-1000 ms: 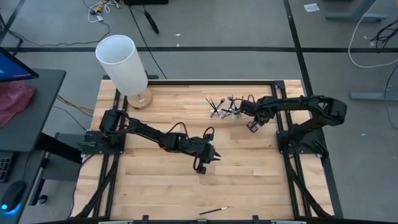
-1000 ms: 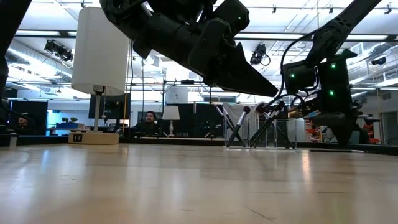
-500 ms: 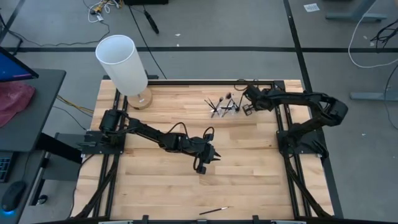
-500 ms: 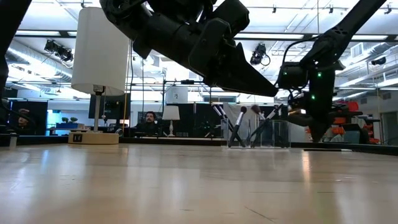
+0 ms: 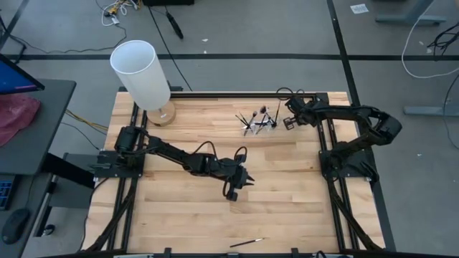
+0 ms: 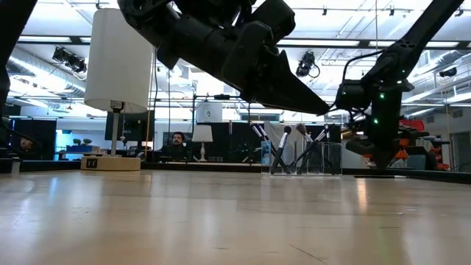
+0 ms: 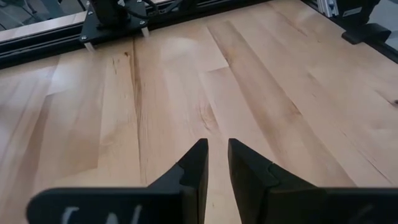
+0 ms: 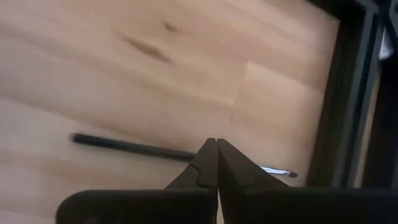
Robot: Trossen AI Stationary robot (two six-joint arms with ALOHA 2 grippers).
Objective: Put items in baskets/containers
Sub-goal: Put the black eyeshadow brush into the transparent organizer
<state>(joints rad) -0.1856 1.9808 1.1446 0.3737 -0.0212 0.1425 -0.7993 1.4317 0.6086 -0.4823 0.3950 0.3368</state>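
ok so from where I'm standing it all comes down to the right gripper (image 5: 287,122) and one loose brush (image 8: 124,145). The wrist camera shows that gripper's two fingers pinched tip to tip with no gap at all. The brush lies flat on the wood right at those tips, its long axis running crosswise to the way the fingers point. The dark handle goes off to one side and a lighter, shiny end pokes out the other. It passes behind the fingertips, so I honestly can't tell if they're touching it or just hanging over it. It doesn't look clamped to me.

The clear holder (image 5: 259,125) sits just beside that gripper, toward the middle of the table. It already has a bunch of brushes (image 6: 283,147) fanned out in it.

My guess: the fingers need to spread and straddle the handle across its width, which that crosswise lie suits nicely. Then it's a short hop sideways to the holder.

The left gripper (image 5: 244,183) hangs over mid-table, well away from the holder, with a thin slit between its fingers and nothing in it. Another stray brush (image 5: 247,243) lies at the near edge, closer to it than to the right gripper.
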